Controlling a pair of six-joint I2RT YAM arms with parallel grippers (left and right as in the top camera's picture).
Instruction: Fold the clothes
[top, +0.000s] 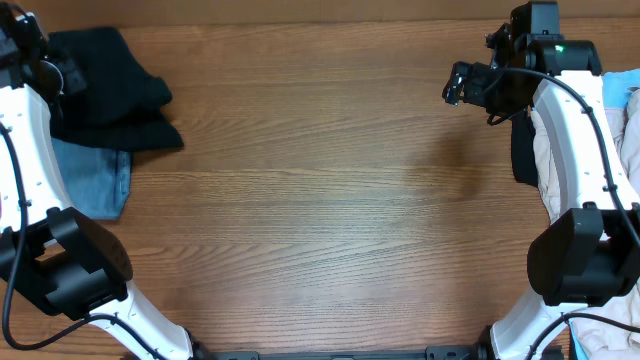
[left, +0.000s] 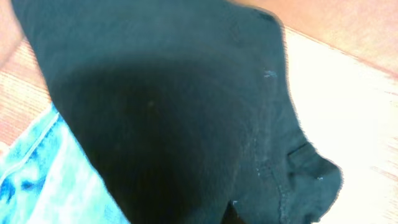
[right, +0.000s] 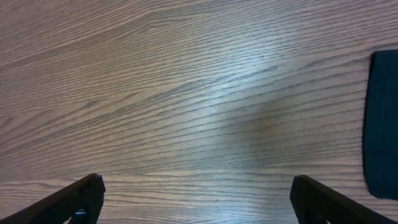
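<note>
The black garment (top: 105, 85) hangs from my raised left gripper over the table's far left corner, partly over a denim piece (top: 95, 180). My left gripper (top: 52, 72) is at its left edge. In the left wrist view the black cloth (left: 174, 106) fills the frame, with denim (left: 43, 180) at lower left. Only one dark fingertip point (left: 233, 213) shows at the bottom centre, pressed into the cloth, so the jaws look shut on it. My right gripper (top: 462, 85) hangs open and empty over bare wood (right: 199, 199) at the far right.
More clothes are piled at the right edge: beige cloth (top: 548, 140), light blue cloth (top: 622, 85) and a dark piece (top: 521, 150), which also shows in the right wrist view (right: 382, 124). The wooden table (top: 320, 200) spans the middle.
</note>
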